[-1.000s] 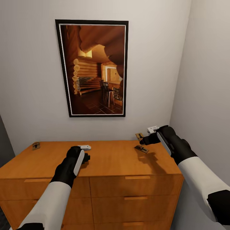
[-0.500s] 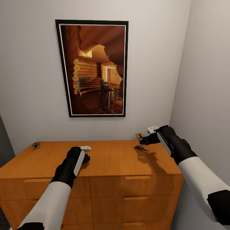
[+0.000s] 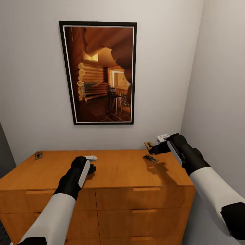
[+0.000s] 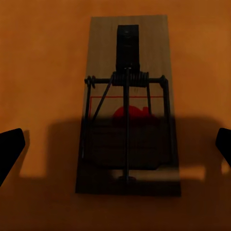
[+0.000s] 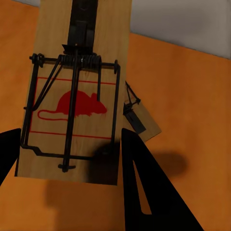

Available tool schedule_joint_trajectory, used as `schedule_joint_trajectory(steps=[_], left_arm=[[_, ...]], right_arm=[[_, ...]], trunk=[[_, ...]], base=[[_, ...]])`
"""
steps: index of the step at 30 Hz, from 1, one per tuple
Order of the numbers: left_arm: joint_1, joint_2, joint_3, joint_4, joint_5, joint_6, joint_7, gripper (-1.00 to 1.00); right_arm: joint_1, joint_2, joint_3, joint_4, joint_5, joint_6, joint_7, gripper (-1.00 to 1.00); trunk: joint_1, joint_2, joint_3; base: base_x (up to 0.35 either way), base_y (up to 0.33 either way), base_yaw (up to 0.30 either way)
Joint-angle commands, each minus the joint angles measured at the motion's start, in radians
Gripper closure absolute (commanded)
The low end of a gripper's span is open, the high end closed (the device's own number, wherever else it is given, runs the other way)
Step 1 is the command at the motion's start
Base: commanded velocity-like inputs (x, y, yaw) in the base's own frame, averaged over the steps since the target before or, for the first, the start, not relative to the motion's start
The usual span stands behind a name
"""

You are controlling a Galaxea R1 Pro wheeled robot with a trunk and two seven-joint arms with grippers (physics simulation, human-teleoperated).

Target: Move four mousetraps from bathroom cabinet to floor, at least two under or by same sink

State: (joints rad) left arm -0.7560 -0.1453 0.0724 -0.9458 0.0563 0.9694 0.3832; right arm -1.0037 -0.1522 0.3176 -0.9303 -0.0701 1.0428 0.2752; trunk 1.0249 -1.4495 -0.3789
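Observation:
Four mousetraps show. One mousetrap (image 3: 38,155) lies at the far left corner of the cabinet (image 3: 115,170). Another mousetrap (image 4: 127,106) lies flat on the cabinet top, straight below my left gripper (image 4: 115,147), which is open with a dark fingertip on each side, well apart from it. In the head view that gripper (image 3: 92,166) hangs over the middle of the top. My right gripper (image 3: 152,148) is shut on a third mousetrap (image 3: 148,145), held tilted above the back right corner; the held mousetrap (image 5: 77,91) has a red mouse print. The fourth mousetrap (image 3: 150,159) lies on the top just below it.
A large framed picture (image 3: 98,73) hangs on the white wall behind the cabinet. A second white wall (image 3: 221,85) closes in close on the right. The cabinet's drawers with bar handles (image 3: 146,189) face me.

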Motion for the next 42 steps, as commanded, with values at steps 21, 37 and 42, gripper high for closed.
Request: schedule_joint_trajectory(steps=[21,37,42], left_arm=[[0.000,0.000,0.004,0.029,0.006,0.003,0.005,1.00],[0.000,-0.006,-0.002,-0.229,0.003,0.066,0.070,1.00],[0.000,-0.004,-0.005,-0.274,0.006,0.074,0.089,1.00]], right_arm=[[-0.001,-0.003,0.003,-0.001,-0.010,0.004,-0.001,1.00],[-0.001,-0.003,0.003,-0.001,-0.010,0.004,-0.001,1.00],[-0.001,-0.003,0.003,-0.001,-0.010,0.004,-0.001,1.00]], trunk=[[0.000,-0.001,-0.002],[0.000,-0.001,-0.002],[0.000,-0.001,-0.002]], base=[[0.000,0.000,0.000],[0.000,0.000,0.000],[0.000,0.000,0.000]])
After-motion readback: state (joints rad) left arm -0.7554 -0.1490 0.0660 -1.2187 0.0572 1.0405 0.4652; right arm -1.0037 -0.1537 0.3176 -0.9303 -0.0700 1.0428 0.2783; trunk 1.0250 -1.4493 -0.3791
